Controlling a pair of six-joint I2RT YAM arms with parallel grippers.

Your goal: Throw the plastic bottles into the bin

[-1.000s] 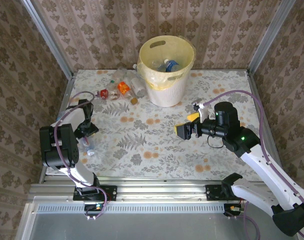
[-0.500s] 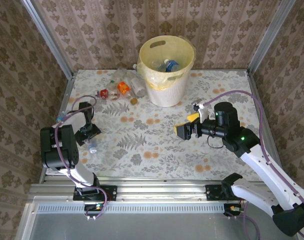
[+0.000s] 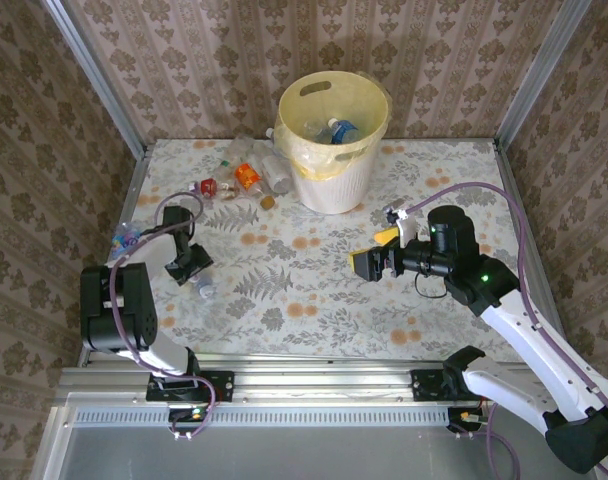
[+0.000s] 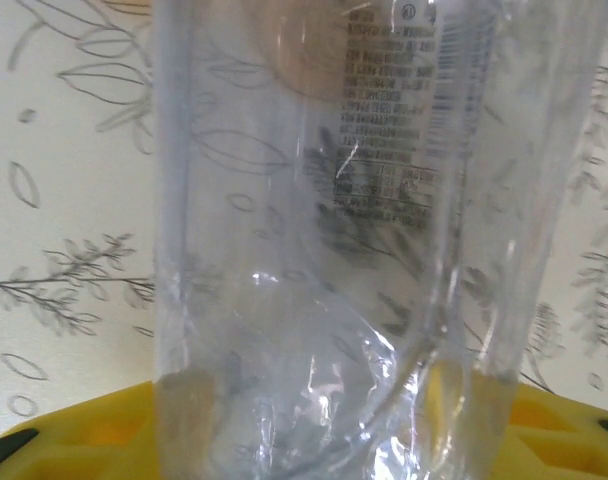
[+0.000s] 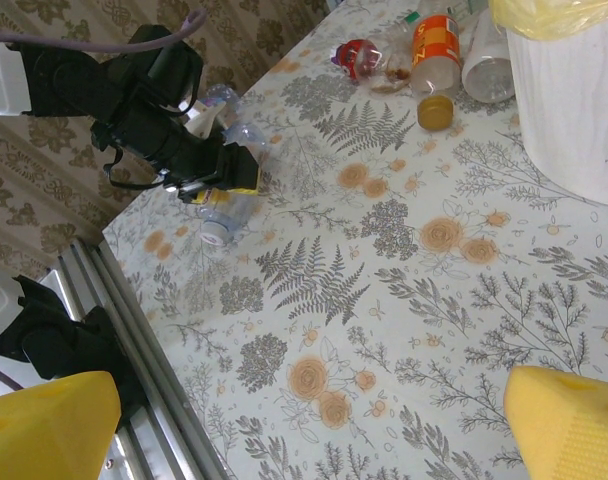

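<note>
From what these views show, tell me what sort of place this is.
Probably a robot test cell dressed as a home room: patterned wallpaper panels held between aluminium posts, a floral-print tabletop edged by a metal mounting rail, and a pale yellow bin with plastic bottles beside it.

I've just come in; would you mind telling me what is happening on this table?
The left gripper is down at the table with a clear plastic bottle between its fingers; whether it grips yet is unclear. The right gripper hovers open and empty. The bin holds a few bottles, and several more lie beside it.
</note>
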